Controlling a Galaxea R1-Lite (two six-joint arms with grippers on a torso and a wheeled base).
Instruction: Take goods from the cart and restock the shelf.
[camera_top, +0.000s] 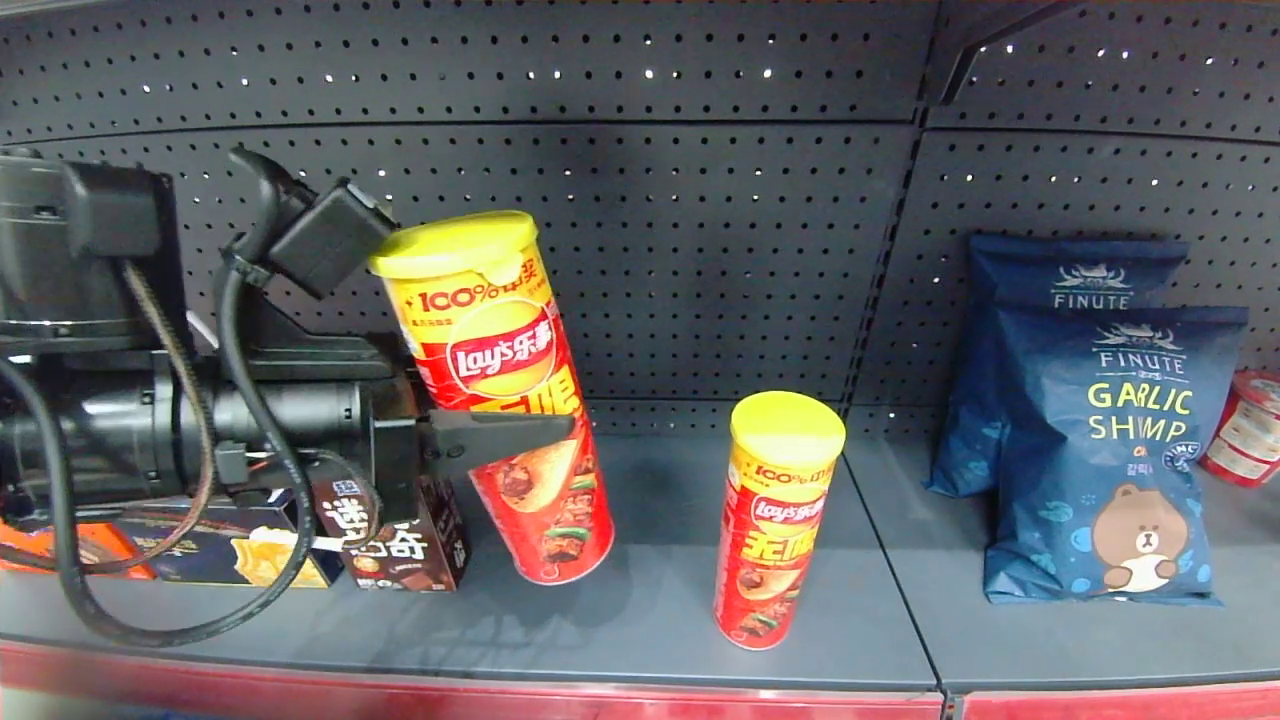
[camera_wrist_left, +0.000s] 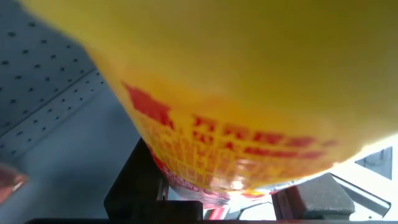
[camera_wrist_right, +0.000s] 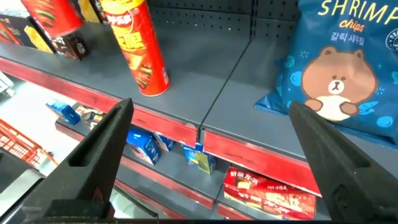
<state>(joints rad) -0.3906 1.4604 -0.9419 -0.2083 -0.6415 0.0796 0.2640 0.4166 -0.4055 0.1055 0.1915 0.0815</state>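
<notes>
Dark pegboard (camera_top: 700, 250) backs a grey shelf deck (camera_top: 650, 600) with a red front lip (camera_top: 500, 697) along the 6 o'clock side in the head view. Left gripper (camera_top: 545, 440) comes in from 9 o'clock, clamped across the mid-body of a yellow-lidded chips can (camera_top: 490, 330); one finger lies over the front of the can, the other is hidden behind it. Left wrist view: the yellow wall of the held can (camera_wrist_left: 249, 81), very close. Long axis of this can is tilted, lid toward 11 o'clock, base toward 5 o'clock. Base hangs in the air above the deck. A second, matching chips can (camera_top: 775, 520) stands upright on the deck at about 3 o'clock from the held can's base, apart from it, with bare deck between. A brown chocolate box (camera_top: 410, 545) sits just beside the held base at 9 o'clock, partly behind the finger. Blue shrimp chips bags (camera_top: 1110, 460) lean at 3 o'clock of the standing can, on the next shelf section. Right gripper (camera_wrist_right: 217, 162) is spread wide, empty, out in front of the shelf, facing the lip. Judgement: placement is the left arm's job; the can needs its lid swung toward 12 o'clock before release. Free room lies toward 3 o'clock; the tight sides are the box at 9 o'clock and the lip at 6 o'clock. Risk: letting go while tilted could tip the can toward 9 o'clock, onto the boxes.
</notes>
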